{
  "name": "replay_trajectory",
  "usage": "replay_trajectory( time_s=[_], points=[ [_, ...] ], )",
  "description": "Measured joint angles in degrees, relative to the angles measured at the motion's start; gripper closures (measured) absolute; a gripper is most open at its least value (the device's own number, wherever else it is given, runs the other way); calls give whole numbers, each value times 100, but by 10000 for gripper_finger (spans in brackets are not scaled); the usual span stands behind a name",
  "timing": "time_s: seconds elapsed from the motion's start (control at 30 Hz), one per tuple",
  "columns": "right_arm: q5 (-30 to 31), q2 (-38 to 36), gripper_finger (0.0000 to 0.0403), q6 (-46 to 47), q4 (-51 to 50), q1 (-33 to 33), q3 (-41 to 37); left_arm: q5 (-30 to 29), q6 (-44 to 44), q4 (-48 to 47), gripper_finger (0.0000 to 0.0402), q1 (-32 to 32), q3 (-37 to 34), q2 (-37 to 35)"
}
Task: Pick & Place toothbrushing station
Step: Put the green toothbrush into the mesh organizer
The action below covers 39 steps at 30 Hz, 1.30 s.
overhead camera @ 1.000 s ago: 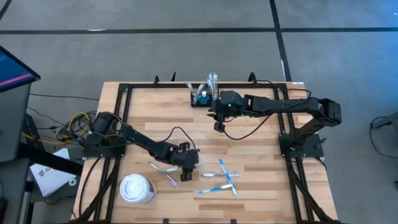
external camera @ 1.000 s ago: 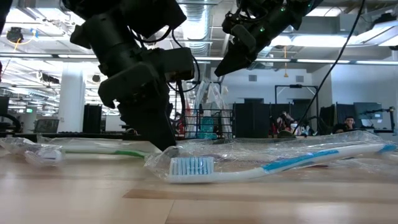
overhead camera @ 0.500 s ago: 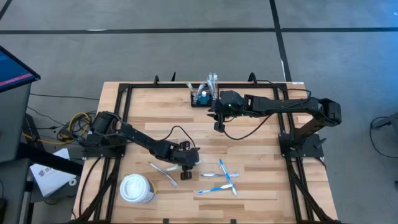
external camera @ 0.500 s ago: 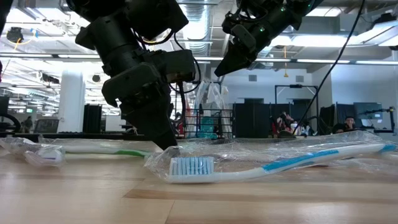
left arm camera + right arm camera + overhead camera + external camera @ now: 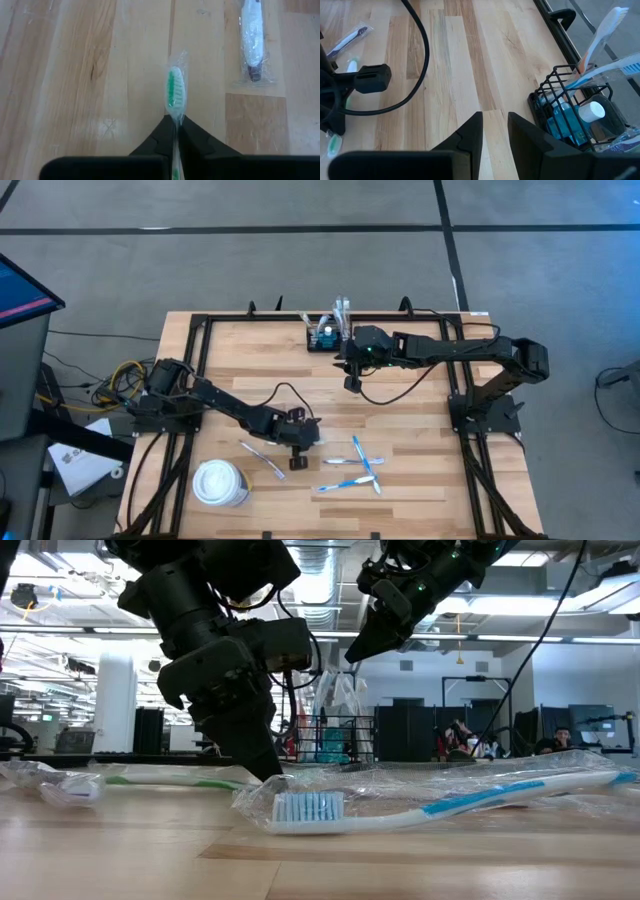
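A green toothbrush (image 5: pixel 175 92) in a clear wrapper lies on the wooden table, near its middle, and my left gripper (image 5: pixel 175 131) is shut on it; in the low view the same brush (image 5: pixel 170 779) stretches away from the fingers. The toothbrushing station (image 5: pixel 325 335), a black wire box with brushes standing in it, sits at the table's far edge. Just in front of it my right gripper (image 5: pixel 495 131) hangs open above the wood, with nothing between its fingers. My left gripper pinches the green toothbrush at its neck (image 5: pixel 175 119), just behind the bristle head, wrapper and all, between the two fingers. The fingers slant down from above and the brush runs back between them. The head (image 5: pixel 174 95) lies on the table.
Another wrapped toothbrush (image 5: pixel 251 40) lies beside the green one. Several blue toothbrushes (image 5: pixel 355 467) lie crossed to the right, one of them (image 5: pixel 400 810) close to the low camera. A white lidded cup (image 5: pixel 220 483) stands at the near left. A black cable (image 5: pixel 422 60) crosses the table.
My left gripper has stayed in place over the green toothbrush and has shut on its neck. The brush has not left the table.
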Motion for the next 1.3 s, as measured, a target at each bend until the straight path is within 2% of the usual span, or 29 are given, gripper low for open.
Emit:
replay_trajectory(
  time_s=[0.17, 0.5, 0.67, 0.77, 1.03, 1.3],
  points=[
    [-1, 0, 321, 0, -5, 0, 0, -219, 9, -37, 396, -11, -31, -252],
    [-1, 0, 321, 0, -9, 0, 0, -1064, 335, 19, 397, 174, -11, -1115],
    [-1, 0, 321, 0, -9, 0, 0, -1549, 697, 46, 396, 360, -10, -1554],
    [-1, 0, 321, 0, -9, 0, 0, -1651, 990, 202, 397, 526, -85, -1782],
    [-1, 0, 321, -2, -7, 0, 0, -1477, 1474, 2057, 396, 1220, -1063, -2515],
    [-1, 0, 321, 0, 0, 0, 0, -370, 1528, 4591, 396, 2098, -2096, -2777]
  ],
)
